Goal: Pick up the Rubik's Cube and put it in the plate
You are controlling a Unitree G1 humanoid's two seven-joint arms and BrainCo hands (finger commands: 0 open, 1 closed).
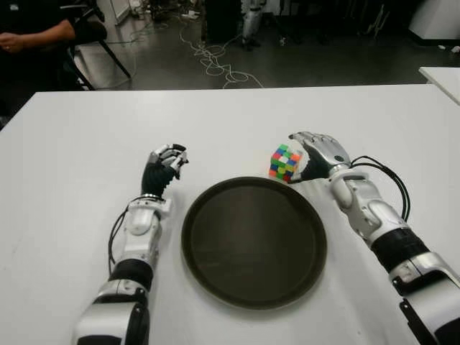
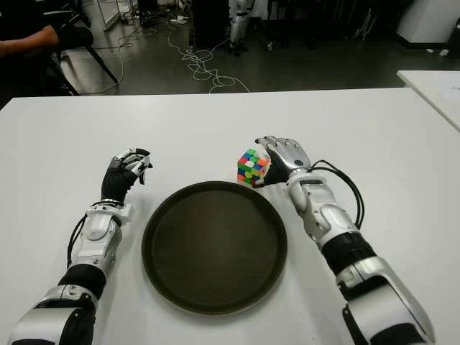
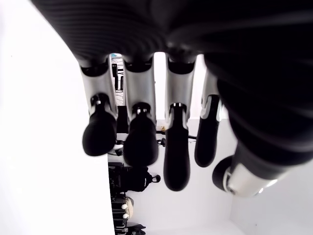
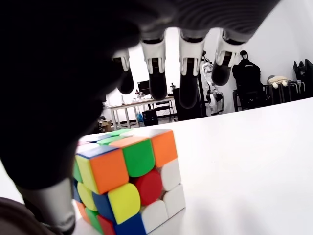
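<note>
One Rubik's Cube sits on the white table, just past the far rim of the dark plate. The right hand cups over it with spread fingers, not gripping yet. Next it must squeeze, lift, and move over the plate; the left hand is curled and empty beside the plate.

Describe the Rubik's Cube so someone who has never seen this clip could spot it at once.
On the white table lies a large dark round plate. Just past its far right rim sits the Rubik's Cube, right beside the right hand, whose fingers are spread above it. It is the only multicoloured thing there.
</note>
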